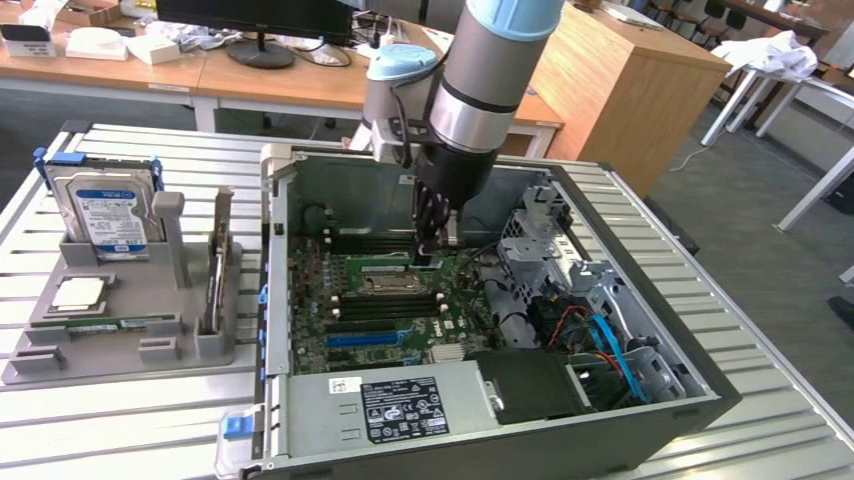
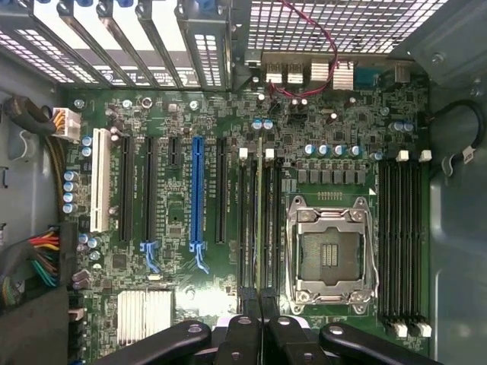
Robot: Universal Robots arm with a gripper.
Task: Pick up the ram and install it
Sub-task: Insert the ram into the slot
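While fingers [image 2: 245, 342] pinch ram [image 2: 260, 220], wrist view: edge-on over mobo slots [image 2: 273, 220].

Thin green ram [image 2: 260, 220], seen edge-on, upright on its long edge; runs along the black memory slots [image 2: 245, 228], at one o'clock of the processor socket [image 1: 386, 284], exterior view.

We log a slatted metal table [image 1: 120, 430]. A grey plastic fixture [image 1: 120, 340] sits by the table's edge on the exterior view's left, with a boxy silver hard drive with a blue-and-white label [image 1: 107, 215] upright at its far corner. An open dark computer case [image 1: 347, 185] lies mid-table. Inside we see a green motherboard [image 2: 171, 205], a square silver CPU socket [image 2: 332, 256], a long blue expansion slot [image 2: 198, 194] and a finned silver heatsink [image 2: 143, 313]. A grey power supply box [image 1: 387, 405] sits along the case's near edge.
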